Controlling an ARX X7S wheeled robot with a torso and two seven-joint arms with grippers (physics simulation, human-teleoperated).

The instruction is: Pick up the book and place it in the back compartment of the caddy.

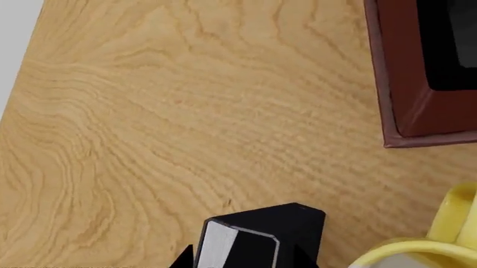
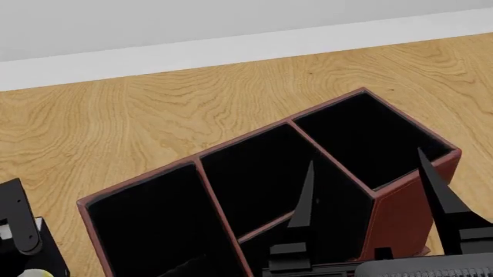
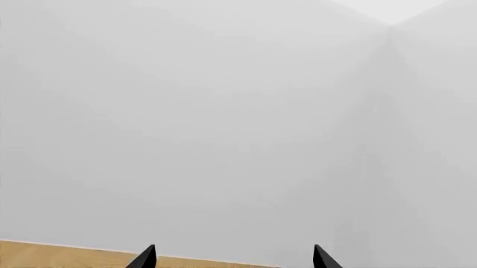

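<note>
A red-brown caddy sits askew on a light wooden desk, its black interior split by thin dividers into several sections, all of them showing only black from the head camera. Above its near side hangs the right gripper, its two dark pointed fingers held wide apart with nothing between them; the right wrist camera shows only the two tips against a pale grey wall and a strip of desk edge. The book, black-covered with a white-grey page edge, appears at the edge of the left wrist view, close under that camera, well apart from the caddy corner and near a pale yellow mug. The left arm shows only as a dark shape at the head view's lower left, and whether its fingers hold the book cannot be told.
</note>
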